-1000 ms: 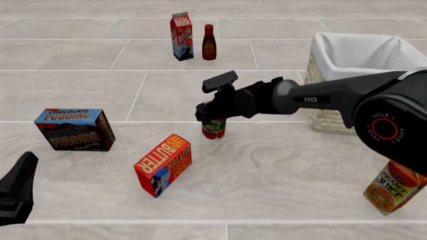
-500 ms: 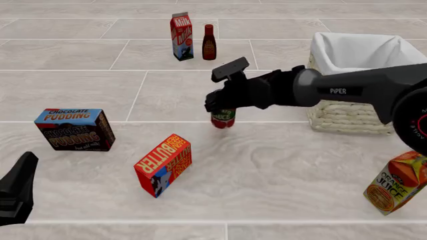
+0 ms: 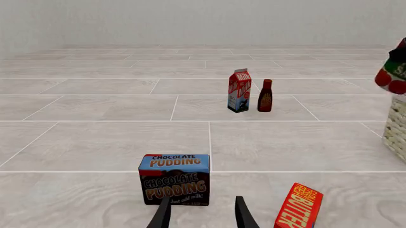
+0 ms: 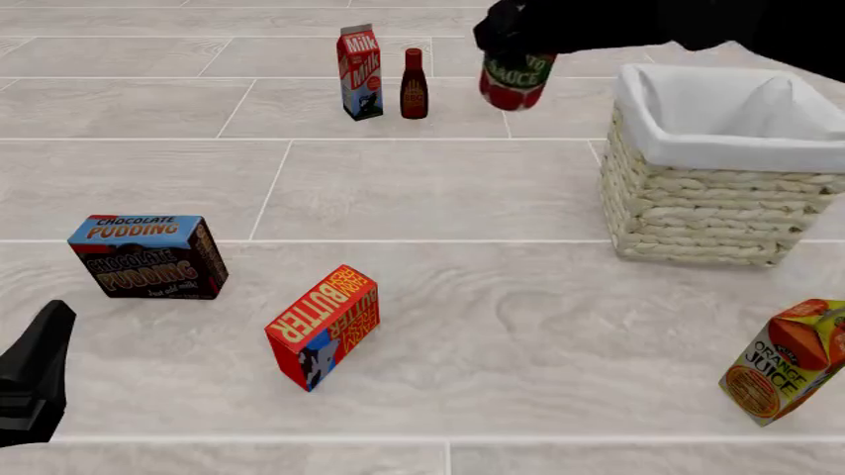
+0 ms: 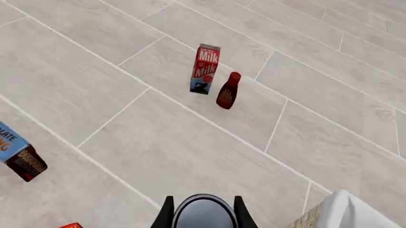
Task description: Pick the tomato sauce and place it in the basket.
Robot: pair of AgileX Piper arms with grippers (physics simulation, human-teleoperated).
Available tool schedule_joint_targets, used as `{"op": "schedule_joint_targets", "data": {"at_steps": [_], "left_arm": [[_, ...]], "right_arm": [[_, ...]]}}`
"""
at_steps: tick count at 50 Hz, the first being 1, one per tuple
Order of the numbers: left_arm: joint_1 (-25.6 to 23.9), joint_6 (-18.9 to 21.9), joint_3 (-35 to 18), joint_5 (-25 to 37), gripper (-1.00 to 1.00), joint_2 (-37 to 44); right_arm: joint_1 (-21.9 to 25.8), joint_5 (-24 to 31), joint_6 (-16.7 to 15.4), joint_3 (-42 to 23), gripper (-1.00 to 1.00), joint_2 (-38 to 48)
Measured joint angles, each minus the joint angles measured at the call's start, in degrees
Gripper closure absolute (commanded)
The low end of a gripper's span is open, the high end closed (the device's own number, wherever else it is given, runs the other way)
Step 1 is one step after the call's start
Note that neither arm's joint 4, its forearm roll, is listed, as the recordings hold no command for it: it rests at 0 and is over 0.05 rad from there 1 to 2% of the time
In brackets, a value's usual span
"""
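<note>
We see a pale grey tiled surface [image 4: 436, 188] carrying scattered groceries. Our right gripper [image 5: 203, 209] holds the tomato sauce [image 4: 516, 79] in the air, its jaws pressed against either side of the can's grey metal top in the right wrist view. In the front view the can hangs high above the surface, left of the basket [image 4: 706, 213] and not yet over its opening; the white liner is folded over the wicker rim. In the left wrist view the can [image 3: 394, 71] shows at the picture's edge above the basket's corner.

Beyond the can stand a milk carton [image 4: 359, 72] and a dark red bottle [image 4: 414, 84], just beside each other. On the near left sits a chocolate pudding box [image 4: 145, 255], and a butter box [image 4: 324, 325] stands tilted nearer the middle. An orange juice carton [image 4: 782, 361] leans at the near right.

Our left gripper [image 3: 201, 213] rests low by the near left edge, jaws narrowly apart and holding nothing, pointed toward the pudding box.
</note>
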Motion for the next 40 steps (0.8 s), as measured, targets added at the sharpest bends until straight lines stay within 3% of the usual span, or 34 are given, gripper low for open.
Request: {"op": "schedule_joint_targets", "data": {"at_steps": [18,40], "left_arm": [[0.0,0.0,0.0,0.0,-1.0,0.0],[0.0,0.0,0.0,0.0,-1.0,0.0]], "right_arm": [[-8.4,8.4,-2.9,-7.8,1.0,-9.4],[-20.5,9.2,-2.7,-7.8,1.0,-12.5]]}}
